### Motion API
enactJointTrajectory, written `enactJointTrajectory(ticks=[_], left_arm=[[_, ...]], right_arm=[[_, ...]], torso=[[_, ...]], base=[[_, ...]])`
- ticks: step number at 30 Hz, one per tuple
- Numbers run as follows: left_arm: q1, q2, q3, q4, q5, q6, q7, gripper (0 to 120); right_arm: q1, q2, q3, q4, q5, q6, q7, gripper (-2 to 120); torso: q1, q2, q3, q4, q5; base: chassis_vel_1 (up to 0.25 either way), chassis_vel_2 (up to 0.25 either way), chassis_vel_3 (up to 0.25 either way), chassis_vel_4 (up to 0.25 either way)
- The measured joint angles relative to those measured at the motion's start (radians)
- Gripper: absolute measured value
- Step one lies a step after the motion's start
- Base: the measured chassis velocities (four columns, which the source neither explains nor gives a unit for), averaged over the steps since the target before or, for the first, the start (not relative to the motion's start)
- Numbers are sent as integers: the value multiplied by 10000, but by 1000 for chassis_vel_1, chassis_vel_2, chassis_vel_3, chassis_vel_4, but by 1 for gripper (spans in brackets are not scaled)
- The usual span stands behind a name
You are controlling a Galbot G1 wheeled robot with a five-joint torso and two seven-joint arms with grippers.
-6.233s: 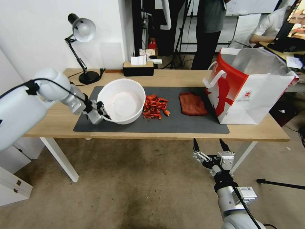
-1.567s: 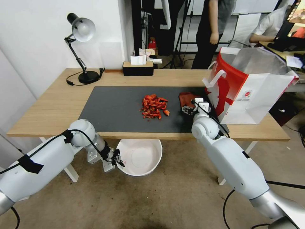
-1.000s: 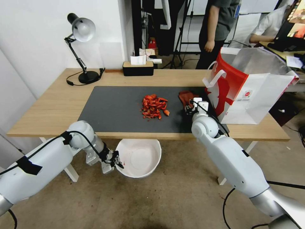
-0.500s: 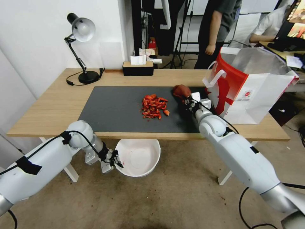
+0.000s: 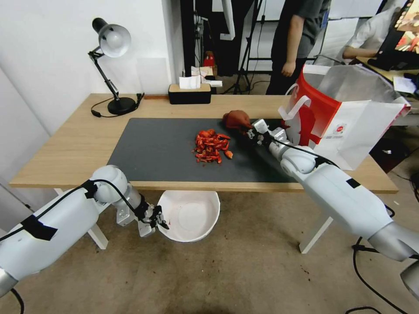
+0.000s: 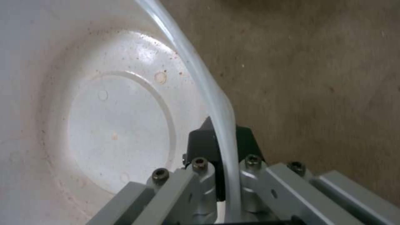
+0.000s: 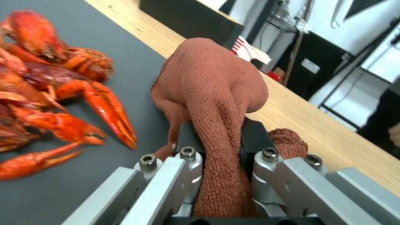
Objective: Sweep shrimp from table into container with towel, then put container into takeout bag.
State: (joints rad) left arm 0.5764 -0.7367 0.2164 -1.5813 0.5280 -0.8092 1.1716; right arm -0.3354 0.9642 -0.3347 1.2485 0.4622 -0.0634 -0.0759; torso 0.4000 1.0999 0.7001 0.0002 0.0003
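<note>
Below the tabletop's point(image 5: 65, 152) near edge your left pincer point(image 5: 160, 221) clamps the container's point(image 5: 190, 216) rim; your right pincer point(image 5: 249, 131), clamped on the towel point(image 5: 235, 118) behind the shrimp point(image 5: 211, 145), must next sweep them toward that edge.

No lettering is readable; the takeout bag point(image 5: 349, 131) bears a small round red logo.

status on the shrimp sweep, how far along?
Done: left gripper holds the container by its rim below the table edge, under the shrimp; right gripper is clamped on the bunched towel beyond the heap. In hand: lining up the sweep. Left: all the shrimp sit on the mat, the container looks empty, the takeout bag stands unfilled.
</note>
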Motion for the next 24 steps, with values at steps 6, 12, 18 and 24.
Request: enactJointTrajectory(ticks=[6,12,18,24], left_arm=[[-373,-283,245,129,593,-149,-87,0],[-749,-850,789,422,790,-151,-74,0],[-923,-1161,1061,536,855,-151,66,0],[-1063,-1357,1227,732,836,-150,74,0]], right_arm=[[320,-169,-667,-192,-51,338,-220,8],[401,-199,-802,-388,-123,482,-616,8],[255,-199,-807,-377,-123,479,-825,8],[92,-351,-806,-237,-113,484,-1005,8]], torso=[[0,1,-1,-2,-2],[0,0,0,-4,-3],[0,1,-1,-2,-2],[0,1,-2,-1,-2]], base=[[0,0,0,0],[0,0,0,0],[0,0,0,0],[0,0,0,0]])
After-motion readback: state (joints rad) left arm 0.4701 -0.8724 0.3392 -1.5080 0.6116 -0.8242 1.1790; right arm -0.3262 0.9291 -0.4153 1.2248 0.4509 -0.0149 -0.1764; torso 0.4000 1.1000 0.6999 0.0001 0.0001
